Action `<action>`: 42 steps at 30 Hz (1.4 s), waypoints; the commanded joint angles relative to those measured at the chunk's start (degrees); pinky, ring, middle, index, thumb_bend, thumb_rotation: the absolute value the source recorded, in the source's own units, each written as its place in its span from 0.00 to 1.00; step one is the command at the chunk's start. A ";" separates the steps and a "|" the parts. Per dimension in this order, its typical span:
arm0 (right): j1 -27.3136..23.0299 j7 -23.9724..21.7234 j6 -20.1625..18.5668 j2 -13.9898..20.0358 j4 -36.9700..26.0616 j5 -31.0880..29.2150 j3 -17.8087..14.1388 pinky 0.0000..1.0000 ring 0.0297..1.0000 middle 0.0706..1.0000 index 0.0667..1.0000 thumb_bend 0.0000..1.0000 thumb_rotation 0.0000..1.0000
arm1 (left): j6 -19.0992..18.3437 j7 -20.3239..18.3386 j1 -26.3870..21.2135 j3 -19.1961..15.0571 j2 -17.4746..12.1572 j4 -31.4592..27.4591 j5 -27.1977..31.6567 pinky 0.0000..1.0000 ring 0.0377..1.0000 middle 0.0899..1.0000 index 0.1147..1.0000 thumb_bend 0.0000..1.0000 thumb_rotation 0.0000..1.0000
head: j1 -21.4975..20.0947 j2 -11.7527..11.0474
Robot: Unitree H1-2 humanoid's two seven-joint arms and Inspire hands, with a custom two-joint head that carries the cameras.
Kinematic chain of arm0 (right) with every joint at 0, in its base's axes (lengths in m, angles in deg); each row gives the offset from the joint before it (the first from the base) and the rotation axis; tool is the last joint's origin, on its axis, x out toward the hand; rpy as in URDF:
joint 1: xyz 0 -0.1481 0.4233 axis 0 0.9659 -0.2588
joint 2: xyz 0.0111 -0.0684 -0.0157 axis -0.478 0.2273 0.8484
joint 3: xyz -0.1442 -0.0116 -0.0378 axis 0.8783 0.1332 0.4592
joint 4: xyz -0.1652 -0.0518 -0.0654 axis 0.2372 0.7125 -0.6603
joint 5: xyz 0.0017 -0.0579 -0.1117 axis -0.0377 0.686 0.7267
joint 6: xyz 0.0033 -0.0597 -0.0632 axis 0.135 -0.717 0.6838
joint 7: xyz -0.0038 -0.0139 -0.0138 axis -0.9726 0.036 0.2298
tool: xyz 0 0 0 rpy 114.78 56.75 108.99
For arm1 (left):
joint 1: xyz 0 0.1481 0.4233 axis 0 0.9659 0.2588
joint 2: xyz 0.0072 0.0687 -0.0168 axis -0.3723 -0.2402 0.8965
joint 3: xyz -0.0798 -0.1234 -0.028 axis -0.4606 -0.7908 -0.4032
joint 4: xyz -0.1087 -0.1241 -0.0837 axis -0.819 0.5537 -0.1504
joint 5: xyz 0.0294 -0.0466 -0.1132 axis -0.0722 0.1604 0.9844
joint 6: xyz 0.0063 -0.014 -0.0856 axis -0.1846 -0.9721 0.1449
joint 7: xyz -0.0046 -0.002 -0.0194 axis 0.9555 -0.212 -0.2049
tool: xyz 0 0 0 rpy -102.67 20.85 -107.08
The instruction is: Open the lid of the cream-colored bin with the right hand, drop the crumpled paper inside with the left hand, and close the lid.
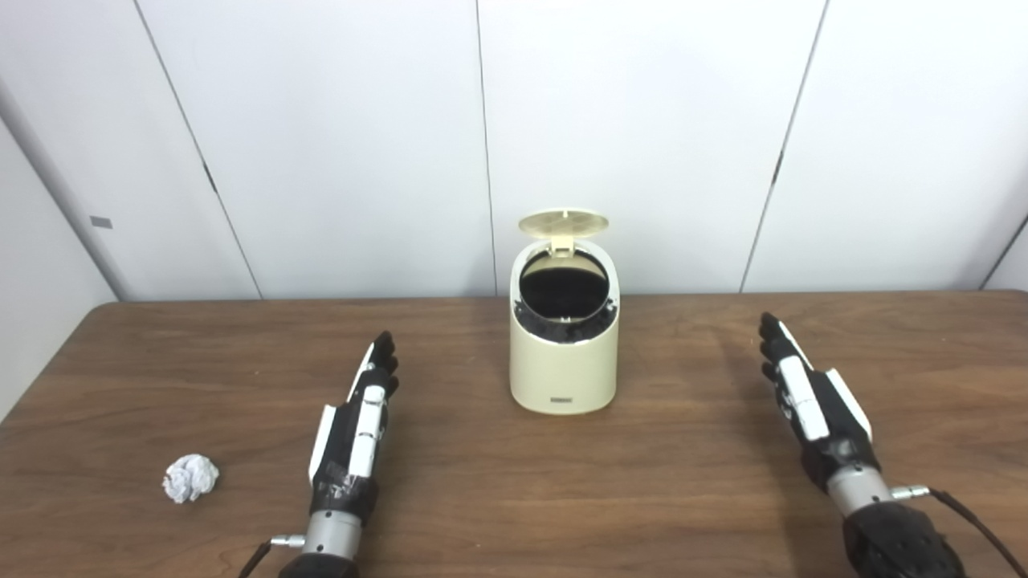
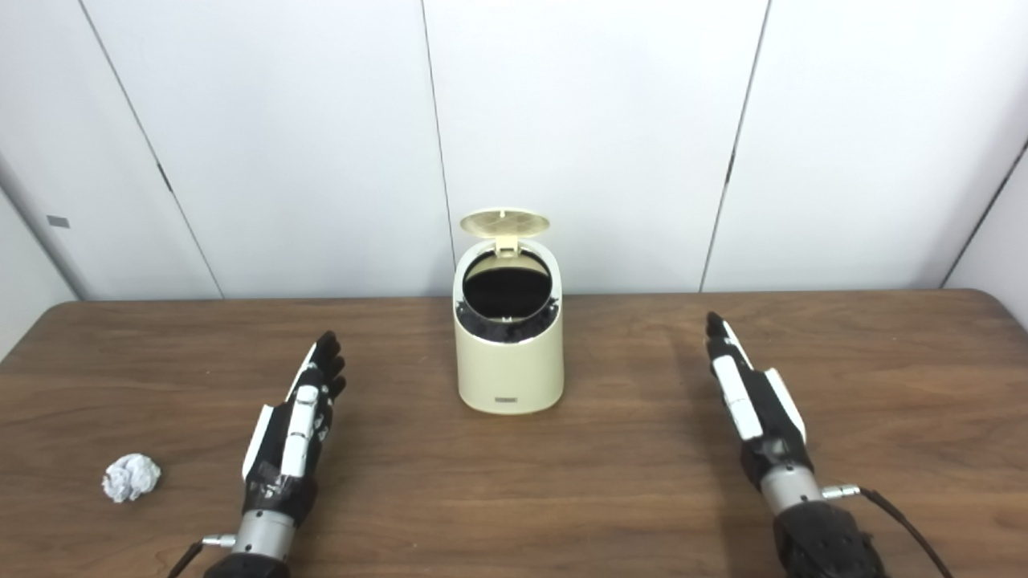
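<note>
At your far left, the small crumpled ball of white paper lies on the brown wood-grain table, near the front edge and well apart from everything else. Just to its right you see the black-and-white left hand, held edge-up over the table with its fingers stretched straight and pressed together, holding nothing and pointing toward the back. At the centre stands the cream-colored round plastic bin, upright, its round lid tipped up on the rear hinge so you look into the dark opening. Further right, well clear of the bin, the black-and-white right hand is likewise extended, fingers straight and together, empty, angled toward the back. Behind the table stand white wall panels.
</note>
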 commanded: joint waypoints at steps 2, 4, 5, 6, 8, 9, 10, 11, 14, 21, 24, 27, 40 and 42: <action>-0.67 1.13 4.73 -0.44 -0.03 -0.43 -0.22 1.00 1.00 1.00 1.00 0.63 1.00 | -0.26 -0.17 3.18 -0.06 -0.16 1.06 0.33 1.00 1.00 1.00 1.00 0.44 0.93 | 0.07 0.30; -0.19 1.63 5.54 -0.83 0.31 -0.22 -0.14 1.00 1.00 0.99 1.00 0.63 1.00 | -0.16 -0.23 3.19 -0.11 -0.33 1.13 0.23 1.00 1.00 1.00 1.00 0.45 0.94 | 0.18 0.53; -0.04 1.82 5.69 -1.09 0.31 -0.41 -0.18 1.00 1.00 0.99 1.00 0.64 1.00 | -0.37 -0.11 3.23 -0.13 -0.36 1.00 0.03 1.00 1.00 1.00 1.00 0.45 0.94 | 0.19 0.70; 0.11 1.94 5.82 -1.33 0.23 -0.70 -0.21 1.00 0.99 0.98 1.00 0.64 0.99 | -0.56 0.03 3.28 -0.18 -0.31 0.81 -0.06 1.00 1.00 1.00 1.00 0.45 0.94 | 0.22 0.81; 0.35 2.20 5.95 -1.62 -0.04 -0.88 -0.21 1.00 0.99 0.98 1.00 0.63 0.99 | -1.15 0.14 3.37 -0.22 -0.23 0.32 -0.03 1.00 1.00 1.00 1.00 0.45 0.95 | 0.17 1.07; 0.48 2.26 6.15 -1.71 -0.06 -0.99 -0.24 1.00 0.99 0.99 1.00 0.62 1.00 | -1.48 0.12 3.40 -0.22 -0.21 0.07 0.04 1.00 1.00 1.00 1.00 0.45 0.95 | 0.20 1.16; 0.56 2.31 6.28 -1.76 -0.08 -1.06 -0.26 1.00 0.99 0.99 1.00 0.61 1.00 | -1.75 0.10 3.43 -0.23 -0.21 -0.13 0.09 1.00 1.00 1.00 1.00 0.45 0.95 | 0.21 1.25; 0.61 2.28 6.57 -1.89 0.16 -1.55 -0.44 1.00 0.99 0.99 1.00 0.61 1.00 | -1.79 -0.01 3.43 -0.24 -0.26 -0.16 0.20 1.00 1.00 1.00 1.00 0.45 0.95 | 0.28 1.33; 0.71 1.89 8.29 -2.01 2.00 -3.22 -0.89 1.00 1.00 0.99 1.00 0.63 0.99 | -1.47 -0.42 3.34 -0.33 -0.44 0.12 0.58 1.00 1.00 1.00 1.00 0.45 0.95 | 0.40 1.40; 1.73 2.78 8.92 -2.42 1.23 -1.98 0.15 1.00 1.00 0.98 0.99 0.66 1.00 | -3.05 -0.82 3.17 -0.39 -0.74 -0.15 0.94 1.00 1.00 1.00 1.00 0.44 0.92 | 0.74 1.39; 1.73 2.59 9.13 -2.38 1.67 -2.28 0.27 1.00 1.00 0.98 0.98 0.66 1.00 | -4.15 -1.33 2.90 -0.81 -0.44 -0.21 2.66 1.00 1.00 1.00 1.00 0.43 0.89 | 1.22 1.20; 1.64 2.47 9.67 -2.16 2.49 -2.67 0.02 1.00 1.00 0.98 0.98 0.65 1.00 | -5.04 -1.41 2.77 -0.76 -0.42 -0.74 2.94 1.00 1.00 1.00 1.00 0.42 0.88 | 2.29 1.14; 1.43 0.48 12.02 0.59 5.95 -5.27 -1.33 1.00 1.00 1.00 1.00 0.61 1.00 | -10.21 0.91 2.56 -0.61 0.38 -6.39 0.72 1.00 1.00 1.00 1.00 0.44 0.51 | 9.48 0.58; 1.46 0.00 12.51 1.19 6.54 -5.66 -1.33 1.00 1.00 1.00 1.00 0.60 1.00 | -11.11 1.82 2.36 -0.23 0.13 -7.86 -1.66 1.00 1.00 1.00 1.00 0.45 0.53 | 12.37 -0.12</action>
